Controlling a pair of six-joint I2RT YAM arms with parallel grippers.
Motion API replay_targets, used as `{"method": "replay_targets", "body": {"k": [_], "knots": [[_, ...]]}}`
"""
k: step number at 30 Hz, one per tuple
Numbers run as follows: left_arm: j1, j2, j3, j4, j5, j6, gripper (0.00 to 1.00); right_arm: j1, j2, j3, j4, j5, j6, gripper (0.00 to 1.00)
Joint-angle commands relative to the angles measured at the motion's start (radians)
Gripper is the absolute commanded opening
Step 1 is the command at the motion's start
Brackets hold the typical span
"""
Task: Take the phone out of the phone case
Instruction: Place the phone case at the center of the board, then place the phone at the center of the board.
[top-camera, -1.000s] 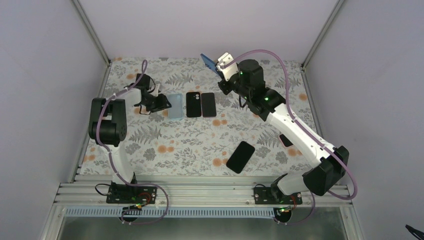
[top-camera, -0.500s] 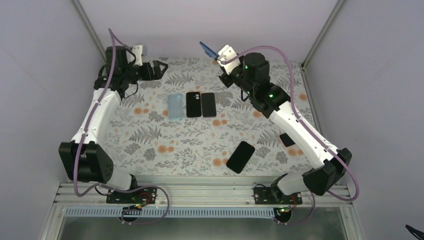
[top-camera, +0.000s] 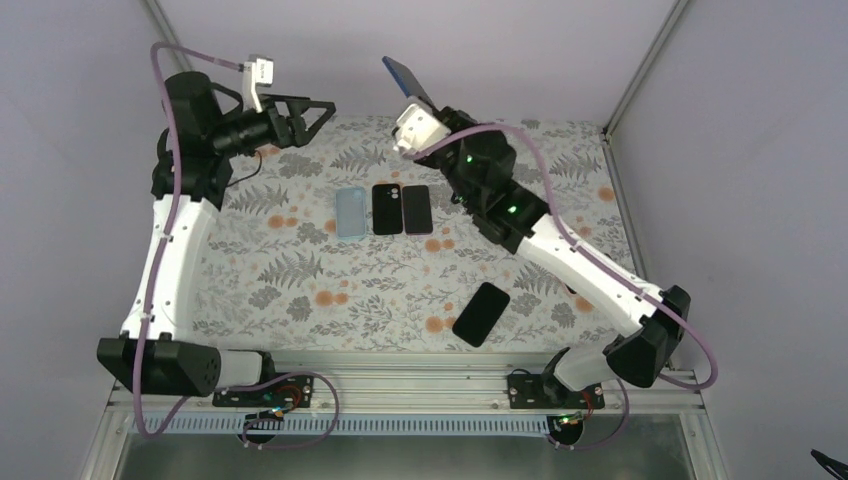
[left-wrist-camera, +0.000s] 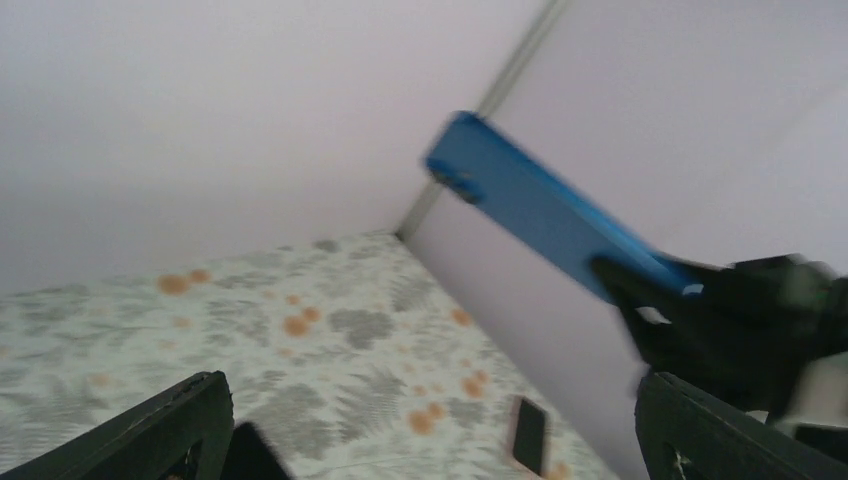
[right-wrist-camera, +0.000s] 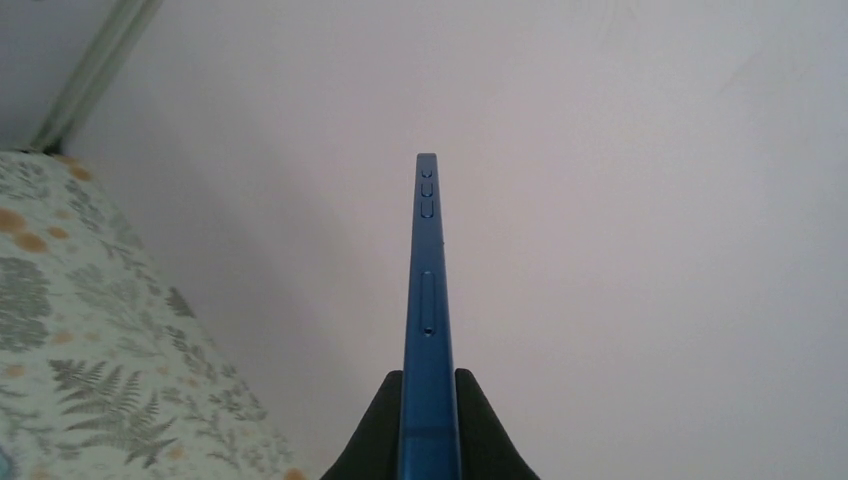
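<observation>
My right gripper (top-camera: 427, 103) is shut on the lower end of a blue phone (top-camera: 403, 78), holding it high above the back of the table. The right wrist view shows the phone (right-wrist-camera: 428, 300) edge-on, clamped between the two black fingers (right-wrist-camera: 380, 430). A pale blue phone case (top-camera: 349, 212) lies flat on the floral table, with no gripper on it. My left gripper (top-camera: 318, 120) hangs open and empty high at the back left, pointing toward the phone. Its wrist view has the blue phone (left-wrist-camera: 540, 205) ahead and to the right, beyond its spread fingers (left-wrist-camera: 150, 430).
Two black phones (top-camera: 387, 209) (top-camera: 417, 209) lie side by side just right of the case. Another black phone (top-camera: 481, 313) lies nearer the front, and a small dark device (top-camera: 572, 280) sits half under the right arm. Grey walls enclose the table (top-camera: 300, 290).
My left gripper has let go of the case, opened wide, and risen from the table to the back left. The right gripper has carried the blue phone higher and a little left.
</observation>
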Motion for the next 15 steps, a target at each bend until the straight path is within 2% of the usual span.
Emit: {"method": "replay_targets", "body": {"k": [1,4,6,10,15], "knots": [[0.013,-0.063,-0.119,0.194,0.213,-0.244,1.0,0.073,0.009,-0.096,0.325,0.202,-0.254,0.04],[0.038,-0.094,-0.246,0.388,0.293,-0.444,1.0,0.125,0.011,-0.202,0.509,0.262,-0.405,0.04],[0.052,-0.103,-0.3,0.46,0.321,-0.525,1.0,0.158,0.014,-0.273,0.647,0.286,-0.516,0.04],[0.056,-0.115,-0.334,0.473,0.328,-0.545,0.97,0.219,0.027,-0.38,0.854,0.301,-0.685,0.04],[0.055,-0.126,-0.36,0.466,0.325,-0.544,0.94,0.282,0.047,-0.437,0.947,0.304,-0.773,0.04]]}}
